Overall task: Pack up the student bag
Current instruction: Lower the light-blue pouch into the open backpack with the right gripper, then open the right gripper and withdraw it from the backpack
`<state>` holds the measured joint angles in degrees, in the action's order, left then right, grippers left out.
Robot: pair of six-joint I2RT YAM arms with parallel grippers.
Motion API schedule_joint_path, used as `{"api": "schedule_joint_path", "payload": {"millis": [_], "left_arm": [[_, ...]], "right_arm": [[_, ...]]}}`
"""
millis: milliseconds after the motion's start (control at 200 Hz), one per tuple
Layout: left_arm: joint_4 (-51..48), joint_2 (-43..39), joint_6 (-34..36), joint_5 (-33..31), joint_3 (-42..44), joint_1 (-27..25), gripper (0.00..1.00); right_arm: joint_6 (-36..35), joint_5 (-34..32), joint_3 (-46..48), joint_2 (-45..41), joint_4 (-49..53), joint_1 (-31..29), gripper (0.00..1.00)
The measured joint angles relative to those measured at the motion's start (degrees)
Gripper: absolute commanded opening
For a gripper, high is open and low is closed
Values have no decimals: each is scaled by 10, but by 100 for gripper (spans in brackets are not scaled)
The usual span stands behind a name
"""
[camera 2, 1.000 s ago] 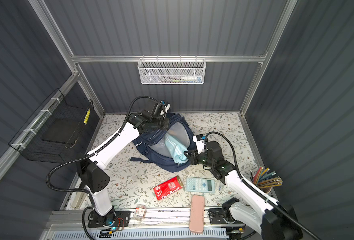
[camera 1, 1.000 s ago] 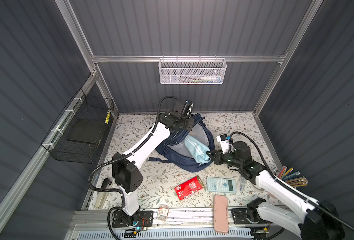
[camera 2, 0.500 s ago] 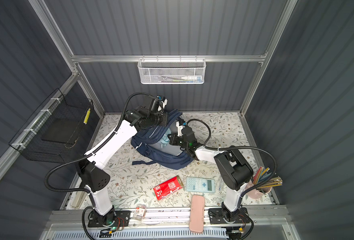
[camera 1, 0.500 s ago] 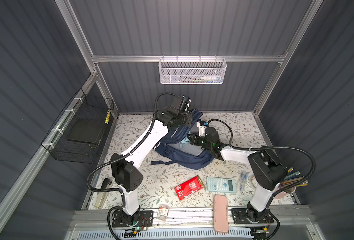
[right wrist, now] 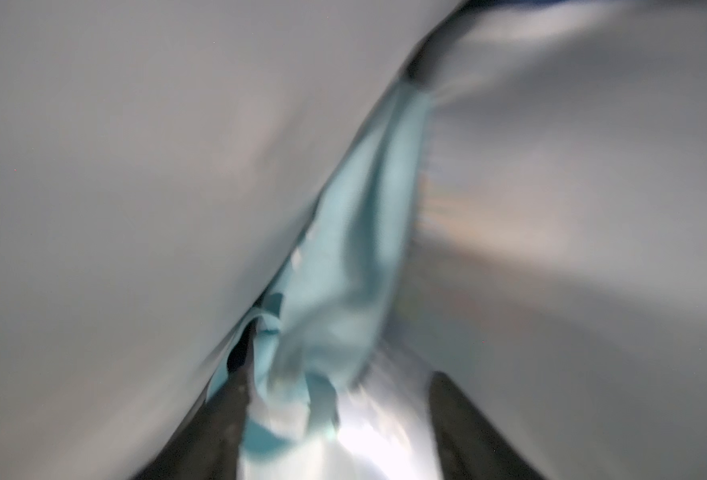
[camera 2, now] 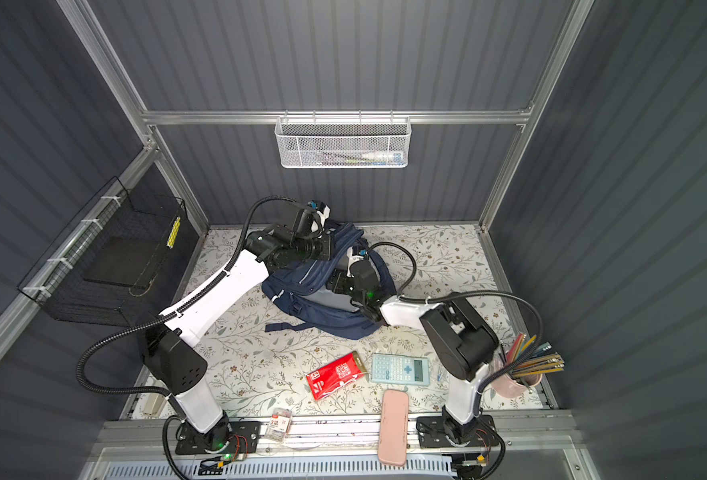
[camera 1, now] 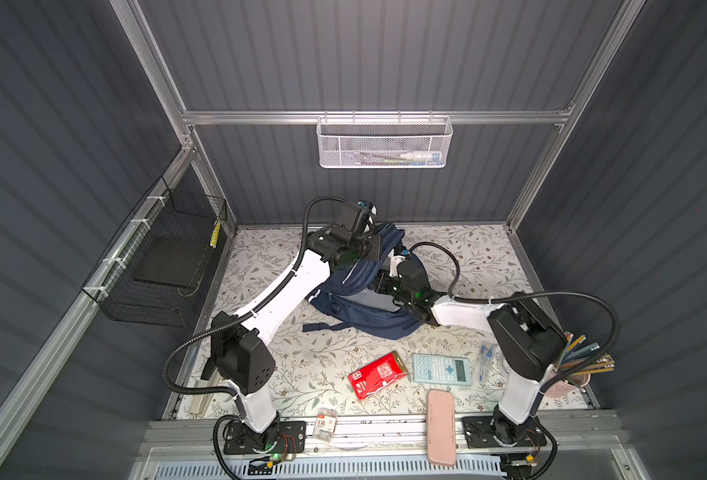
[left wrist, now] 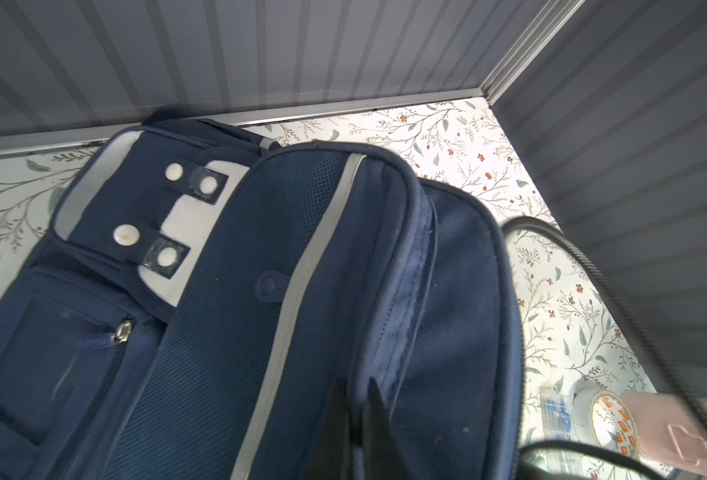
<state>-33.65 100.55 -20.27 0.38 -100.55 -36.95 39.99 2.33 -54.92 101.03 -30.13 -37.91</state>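
The student bag (camera 1: 368, 326) (camera 2: 326, 322), a navy backpack with pale stripes, lies at the middle back of the floral table in both top views. My left gripper (left wrist: 358, 384) is shut on the rim of the bag's (left wrist: 285, 232) opening and holds it up; in a top view the left gripper (camera 1: 378, 249) sits at the bag's far upper edge. My right gripper (right wrist: 339, 399) is inside the bag, open, amid pale grey lining. A light blue fabric pouch (right wrist: 343, 270) lies just ahead of it, against one finger (right wrist: 227, 415). In both top views its jaws are hidden inside the bag.
Near the front lie a red packet (camera 1: 378, 374), a pale blue calculator (camera 1: 441, 368), pens (camera 1: 484, 359), a pink case (camera 1: 441, 428) and a small box (camera 1: 326, 422). A pink cup of pencils (camera 1: 580, 370) stands front right. A black wire basket (camera 1: 164, 257) hangs left, a white mesh basket (camera 1: 385, 143) behind.
My right gripper pushed the light blue pouch deeper into the bag, then its jaws spread apart. My left gripper kept hold of the bag's rim and shifted slightly left.
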Motion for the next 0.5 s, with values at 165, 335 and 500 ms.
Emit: {"api": "schedule_joint_path", "payload": {"millis": [165, 335, 500], "left_arm": [[42, -5, -10, 19, 46, -1, 18], [64, -32, -23, 29, 100, -1, 56], [77, -82, -17, 38, 157, 0, 81]], "right_arm": [[-7, -29, 91, -133, 56, 3, 83], [-26, -70, 145, -241, 189, 3, 94], [-22, -94, 143, -334, 375, 28, 98]]}}
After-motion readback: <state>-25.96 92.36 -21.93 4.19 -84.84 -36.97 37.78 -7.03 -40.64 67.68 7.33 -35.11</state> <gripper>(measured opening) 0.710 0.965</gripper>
